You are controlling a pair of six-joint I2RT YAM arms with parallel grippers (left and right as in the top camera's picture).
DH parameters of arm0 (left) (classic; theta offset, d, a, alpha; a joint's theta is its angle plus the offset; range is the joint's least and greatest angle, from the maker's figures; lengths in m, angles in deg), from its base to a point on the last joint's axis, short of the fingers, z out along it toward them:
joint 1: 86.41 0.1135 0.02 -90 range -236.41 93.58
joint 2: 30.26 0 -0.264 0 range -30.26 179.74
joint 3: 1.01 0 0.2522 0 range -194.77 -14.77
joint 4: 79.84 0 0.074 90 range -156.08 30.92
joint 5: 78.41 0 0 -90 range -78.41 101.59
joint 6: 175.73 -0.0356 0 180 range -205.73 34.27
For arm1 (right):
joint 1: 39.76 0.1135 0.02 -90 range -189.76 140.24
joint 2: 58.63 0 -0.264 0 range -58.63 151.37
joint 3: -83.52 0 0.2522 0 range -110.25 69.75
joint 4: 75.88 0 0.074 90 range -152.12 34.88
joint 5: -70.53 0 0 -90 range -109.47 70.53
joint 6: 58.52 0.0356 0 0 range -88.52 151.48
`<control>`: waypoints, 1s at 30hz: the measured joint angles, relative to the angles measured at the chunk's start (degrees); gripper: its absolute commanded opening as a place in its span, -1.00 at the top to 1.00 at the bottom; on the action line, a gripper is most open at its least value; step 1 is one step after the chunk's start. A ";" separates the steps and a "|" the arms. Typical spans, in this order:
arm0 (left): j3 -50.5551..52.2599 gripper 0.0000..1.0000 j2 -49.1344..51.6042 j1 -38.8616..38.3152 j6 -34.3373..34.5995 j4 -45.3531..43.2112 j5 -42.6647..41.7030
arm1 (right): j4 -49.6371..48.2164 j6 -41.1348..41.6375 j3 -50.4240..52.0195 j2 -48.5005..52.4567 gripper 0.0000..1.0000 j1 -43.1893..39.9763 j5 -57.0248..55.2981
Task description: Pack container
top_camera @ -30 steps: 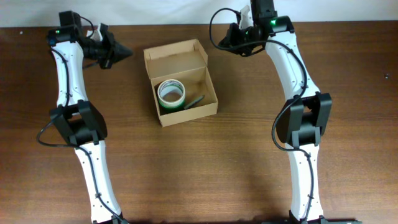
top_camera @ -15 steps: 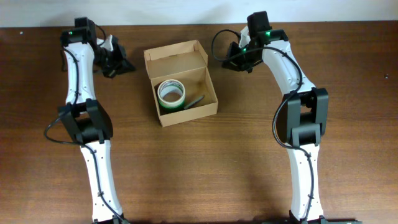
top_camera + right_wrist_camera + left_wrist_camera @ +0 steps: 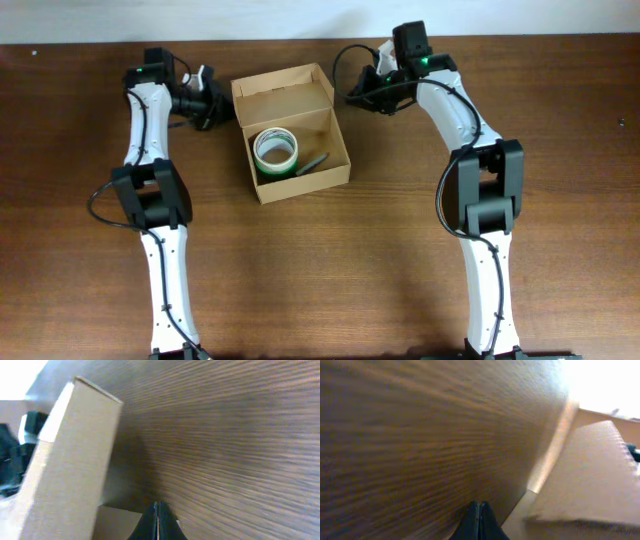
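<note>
The container (image 3: 300,180), a tan cardboard box, stands open at the table's back centre with its flap lid (image 3: 283,91) raised behind it. Inside lie a green-and-white tape roll (image 3: 275,149) and a dark pen-like object (image 3: 314,163). My left gripper (image 3: 218,108) is shut and empty, its tip just left of the lid. In the left wrist view its fingertips (image 3: 479,509) press together next to the container (image 3: 592,475). My right gripper (image 3: 351,94) is shut and empty just right of the lid. The right wrist view has it (image 3: 156,508) close to the container's wall (image 3: 75,455).
The brown wooden table (image 3: 360,260) stretches wide in front of the box. Both white arms (image 3: 160,250) rise from bases at the near edge, one on each side. Black cables (image 3: 350,55) loop beside the right wrist.
Both grippers have swung inward toward the box's lid, the left one moving right and the right one moving left and down. Both stayed shut. The box has not moved.
</note>
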 measured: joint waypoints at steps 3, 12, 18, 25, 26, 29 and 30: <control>0.00 0.97 0.24 -0.48 0.35 -2.54 -2.75 | -1.20 0.42 0.00 0.81 0.92 0.02 2.56; 0.13 0.97 0.37 -0.61 0.79 -9.44 -10.97 | -7.04 2.64 0.22 1.49 0.92 0.04 8.52; 0.11 0.97 0.37 -0.61 1.29 -13.42 -17.44 | -11.39 3.19 0.31 1.53 0.92 0.04 12.07; -6.19 0.96 1.31 -0.61 3.06 -13.51 -20.79 | -11.50 3.50 -0.70 1.62 0.92 0.04 14.95; -7.82 0.97 1.33 -0.63 3.50 -13.46 -20.87 | -10.32 3.45 -1.70 1.70 0.92 0.04 14.88; -13.07 0.97 1.33 -0.83 5.25 -13.62 -21.27 | -7.32 3.15 -5.18 1.81 0.92 0.04 14.58; -15.13 0.97 1.31 -1.03 5.99 -13.70 -21.51 | -6.01 2.82 -6.95 1.81 0.93 0.07 14.25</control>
